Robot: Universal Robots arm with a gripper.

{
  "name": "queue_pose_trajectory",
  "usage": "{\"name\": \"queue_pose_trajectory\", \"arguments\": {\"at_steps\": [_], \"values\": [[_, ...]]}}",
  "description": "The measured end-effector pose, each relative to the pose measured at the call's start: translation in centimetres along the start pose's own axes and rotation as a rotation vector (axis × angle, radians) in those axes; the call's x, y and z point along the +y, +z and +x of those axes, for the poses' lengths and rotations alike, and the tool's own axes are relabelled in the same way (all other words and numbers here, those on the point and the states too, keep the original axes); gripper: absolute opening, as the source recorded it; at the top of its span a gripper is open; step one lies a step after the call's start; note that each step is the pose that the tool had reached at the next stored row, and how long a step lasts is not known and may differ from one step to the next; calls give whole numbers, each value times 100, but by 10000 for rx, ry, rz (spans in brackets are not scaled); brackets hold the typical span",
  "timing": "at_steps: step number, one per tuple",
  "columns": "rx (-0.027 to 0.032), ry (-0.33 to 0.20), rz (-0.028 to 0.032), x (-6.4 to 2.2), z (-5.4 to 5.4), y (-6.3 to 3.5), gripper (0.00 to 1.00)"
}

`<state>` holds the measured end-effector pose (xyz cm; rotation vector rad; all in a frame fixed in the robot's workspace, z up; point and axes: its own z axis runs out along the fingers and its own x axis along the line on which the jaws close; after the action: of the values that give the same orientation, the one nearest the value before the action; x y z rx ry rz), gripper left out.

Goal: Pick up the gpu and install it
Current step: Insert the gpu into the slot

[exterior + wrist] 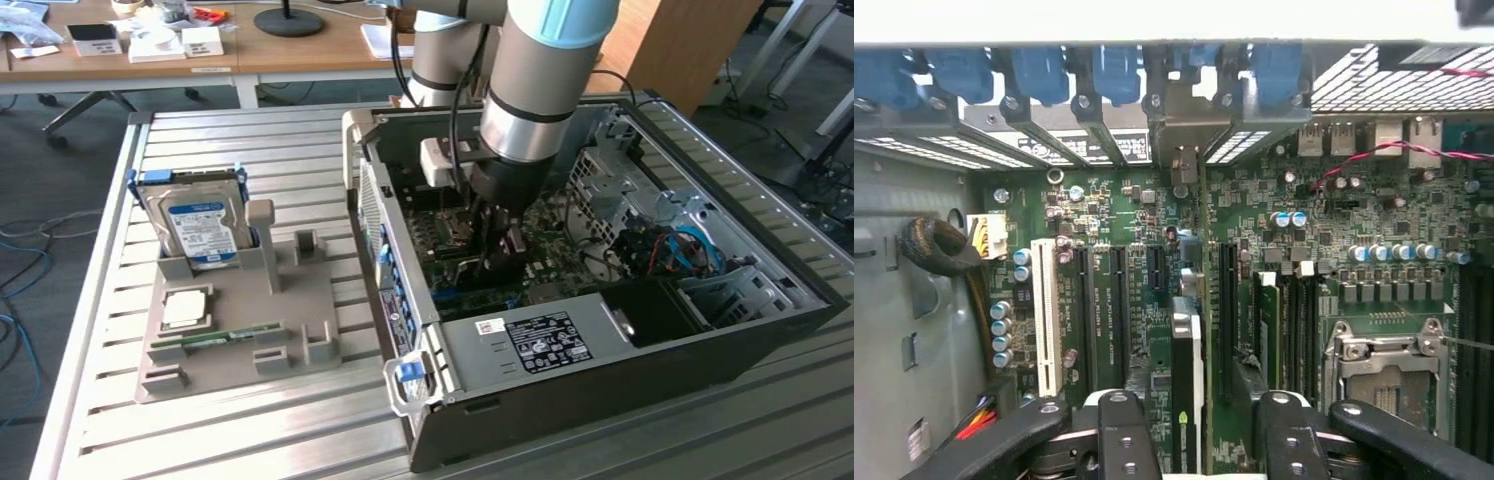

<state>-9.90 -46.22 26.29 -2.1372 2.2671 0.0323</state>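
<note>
Lower end of the gpu point(1187, 385) hidden behind the gripper point(1196, 445) body.

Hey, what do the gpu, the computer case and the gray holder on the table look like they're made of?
gpu: seen edge-on, a dark board with a silvery edge, likely circuit board plus metal.
Computer case: dark painted outside, bare gray perforated sheet metal inside.
Holder: uniform matte gray, probably plastic.
Table: ribbed silvery metal, probably aluminium.

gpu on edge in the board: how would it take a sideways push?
Probably stiff along its length: the gpu looks like a thin rigid card. A sideways push would likely lever or tip it, since it stands on its narrow edge on the motherboard. Likely fragile too: it is a circuit board under a dark cover, and the open gripper straddles it closely.
</note>
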Motion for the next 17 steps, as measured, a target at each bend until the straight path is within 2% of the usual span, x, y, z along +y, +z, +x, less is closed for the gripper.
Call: {"name": "queue_pose_trajectory", "arguments": {"at_steps": [6,17], "values": [[-1,0,0,0,-5,-146,45],[0,0,0,-1,-10,-315,45]]}}
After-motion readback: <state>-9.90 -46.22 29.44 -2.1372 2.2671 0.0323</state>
